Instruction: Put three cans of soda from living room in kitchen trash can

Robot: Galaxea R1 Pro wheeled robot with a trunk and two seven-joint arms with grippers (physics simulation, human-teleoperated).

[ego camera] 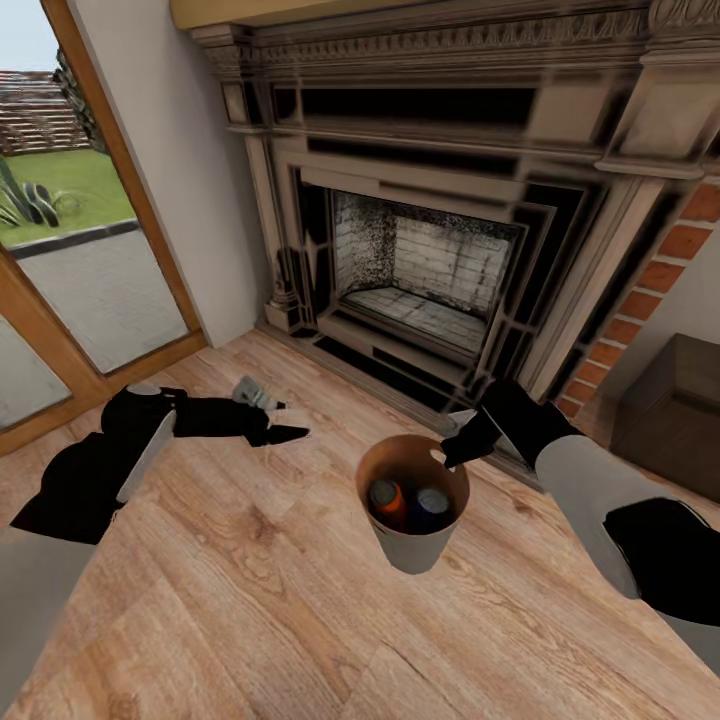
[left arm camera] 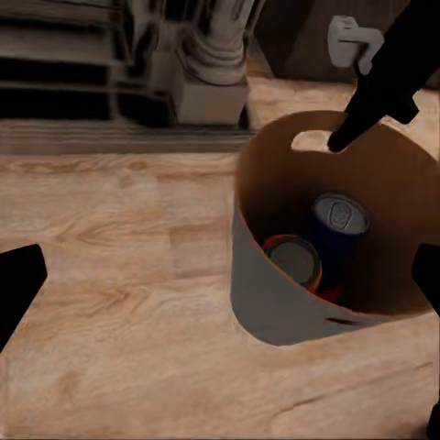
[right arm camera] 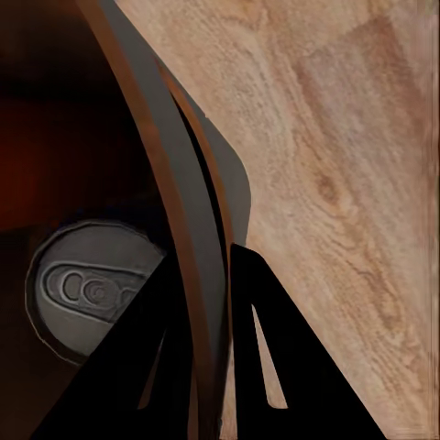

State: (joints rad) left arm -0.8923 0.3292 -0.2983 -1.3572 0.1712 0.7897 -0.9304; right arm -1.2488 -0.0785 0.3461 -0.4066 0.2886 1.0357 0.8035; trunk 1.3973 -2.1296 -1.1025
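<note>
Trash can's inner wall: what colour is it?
Brown-tan inside the trash can, pale grey outside; clearest in the left wrist view.

Tan-lined bin (ego camera: 412, 545) upright — orange can (ego camera: 385, 497); blue can (ego camera: 432, 503) inside.

Ornate dark fireplace (ego camera: 430, 250) ahead — brick chimney (ego camera: 655, 290) beside it, dark wooden cabinet (ego camera: 675, 410) nearby.
</note>
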